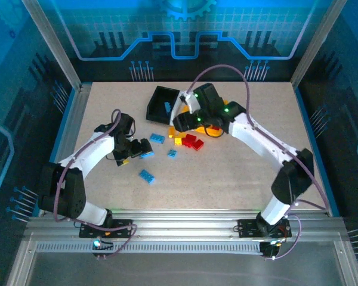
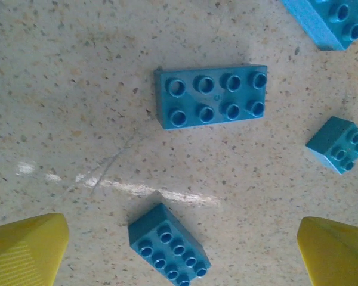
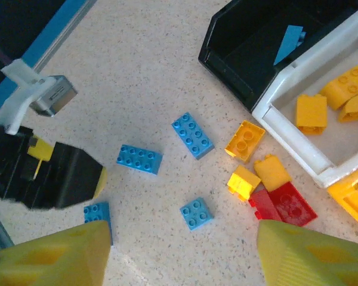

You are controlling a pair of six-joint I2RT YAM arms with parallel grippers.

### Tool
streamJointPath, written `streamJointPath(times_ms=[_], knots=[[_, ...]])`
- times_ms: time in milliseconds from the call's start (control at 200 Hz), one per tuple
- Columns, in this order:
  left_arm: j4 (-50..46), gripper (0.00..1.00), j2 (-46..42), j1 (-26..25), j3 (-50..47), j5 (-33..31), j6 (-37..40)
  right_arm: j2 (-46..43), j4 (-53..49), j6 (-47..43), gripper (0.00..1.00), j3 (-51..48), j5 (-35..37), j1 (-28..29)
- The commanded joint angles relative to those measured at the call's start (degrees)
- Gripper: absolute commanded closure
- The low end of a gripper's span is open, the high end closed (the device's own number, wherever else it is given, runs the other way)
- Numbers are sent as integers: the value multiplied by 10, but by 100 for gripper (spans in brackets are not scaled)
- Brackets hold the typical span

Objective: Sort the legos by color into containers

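Blue legos lie loose on the table: a long one (image 2: pixel 212 95), a small one (image 2: pixel 340 144) and an eight-stud one (image 2: pixel 169 245). My left gripper (image 2: pixel 179 256) hangs open over that eight-stud brick, which lies between its yellow fingertips (image 2: pixel 24 247) untouched. My right gripper (image 3: pixel 182 256) is open and holds nothing, above a small blue brick (image 3: pixel 196 213). To its right lie yellow legos (image 3: pixel 244 141) and red legos (image 3: pixel 286 204). The black container (image 3: pixel 250 47) holds a blue brick (image 3: pixel 288 43). The white container (image 3: pixel 328 143) holds yellow bricks (image 3: pixel 312 111). A corner of the orange-yellow container (image 3: pixel 352 199) shows.
In the top view another blue brick (image 1: pixel 147 176) lies alone nearer the arm bases. The left gripper (image 1: pixel 144 149) sits left of the brick cluster (image 1: pixel 193 141), and the right arm reaches over the bins. Aluminium frame posts and blue walls border the table.
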Motion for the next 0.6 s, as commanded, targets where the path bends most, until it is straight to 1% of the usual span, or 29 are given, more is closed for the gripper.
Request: streamJointPath(times_ms=[0, 195, 290, 375, 465, 595], knots=[[0, 1, 40, -2, 12, -26, 16, -53, 60, -11, 26, -69, 19, -8], [9, 1, 123, -11, 74, -19, -5, -125, 106, -13, 0, -146, 30, -7], [0, 1, 159, -21, 111, -27, -3, -155, 124, -15, 0, -181, 50, -7], [0, 1, 179, -28, 134, -31, -10, -176, 136, -32, 0, -204, 54, -9], [-11, 1, 203, -34, 156, -41, -14, -178, 118, -45, 0, -205, 54, -17], [-28, 1, 228, -44, 170, -60, -21, -178, 107, -40, 0, -209, 48, -33]])
